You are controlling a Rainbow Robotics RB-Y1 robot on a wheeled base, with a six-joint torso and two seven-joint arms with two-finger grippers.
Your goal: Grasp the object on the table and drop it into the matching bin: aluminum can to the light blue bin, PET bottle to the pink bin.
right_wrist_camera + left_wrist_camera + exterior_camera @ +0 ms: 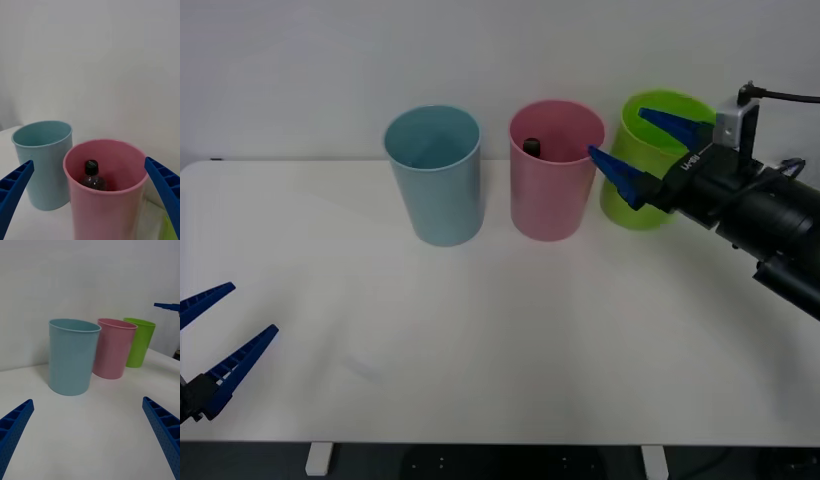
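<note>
**Bottle lodged in pink bin; right gripper empty beside the rim**

Item 1. Left gripper [215, 345], blue ribbed fingers spread wide, holding nothing, parked at about 8 o'clock on the large white rectangular table [480, 340].

Item 2. Tall pale blue plastic cup-shaped bin [434, 175], at 11 o'clock, nothing visible inside it.

Item 3. Tall pink plastic cup-shaped bin [556, 170], at 12 o'clock, just beside the blue one. Inside stood the small clear plastic bottle with dark contents and black screw cap [92, 176], roughly upright, cap below the rim.

Item 4. Right gripper [650, 150], at 1 o'clock, fingers wide apart and empty, raised near the pink rim and in front of a lime green plastic bin [642, 180].

Handling note. The drop looked complete. The retreat would best go upward and back, with fingers kept spread, to avoid clipping either the pink or green rim and tipping a bin.
</note>
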